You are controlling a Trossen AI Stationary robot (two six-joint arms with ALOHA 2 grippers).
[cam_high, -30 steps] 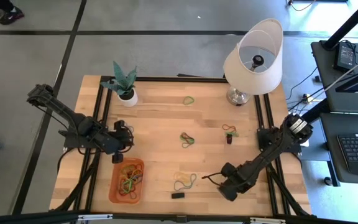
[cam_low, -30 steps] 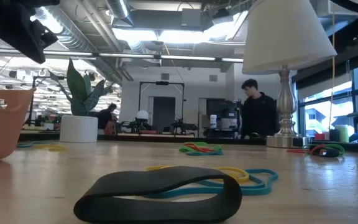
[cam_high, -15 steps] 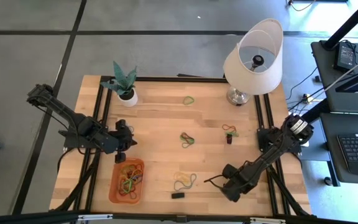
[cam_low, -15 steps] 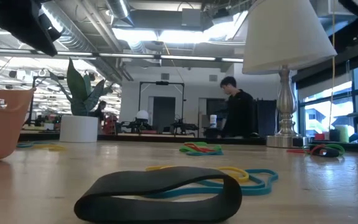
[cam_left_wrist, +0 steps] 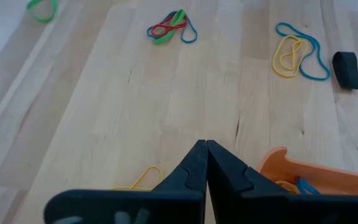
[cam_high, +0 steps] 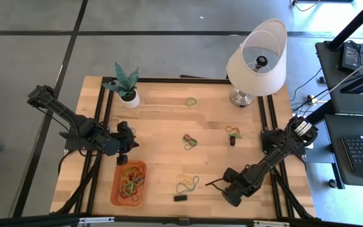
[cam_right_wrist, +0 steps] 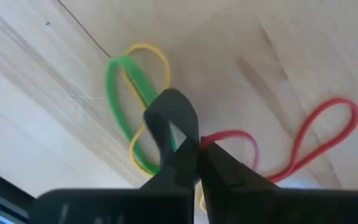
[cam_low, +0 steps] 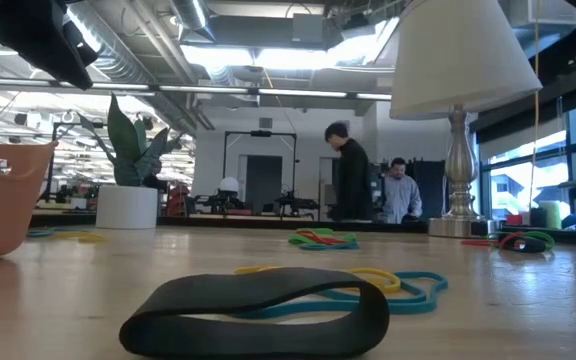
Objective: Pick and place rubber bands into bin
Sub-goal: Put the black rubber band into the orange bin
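Note:
The rubber bands lie in loose clusters on the wooden table: a yellow and blue pair (cam_high: 186,183), a mixed bunch (cam_high: 190,141), a red-green bunch (cam_high: 233,131) and one green band (cam_high: 191,101). More fill the orange bin (cam_high: 128,183) at the near left. My right gripper (cam_right_wrist: 197,149) points down at the near right (cam_high: 219,185), shut on a cluster of green (cam_right_wrist: 122,93), yellow, dark and red bands. My left gripper (cam_left_wrist: 205,146) hangs shut and empty just beyond the bin's far end (cam_high: 126,142). My right gripper pinches a dark band's loop (cam_right_wrist: 169,115) and the near end of a red band (cam_right_wrist: 229,138) between its two fingertips. The fingers come from above, pointing down. The red band's far loop (cam_right_wrist: 328,127) and the green and yellow bands lie spread on the wood.
A wide black rubber band lies near the front edge, beside the yellow and blue bands. A white pot with a plant (cam_high: 128,94) stands at the far left and a lamp (cam_high: 257,60) at the far right. People move in the room behind (cam_low: 348,185).
My left gripper has tipped a little over the bin's far end without leaving its place. My right gripper has stayed over the bands at the near right. In the room behind the table, a person has walked toward the left.

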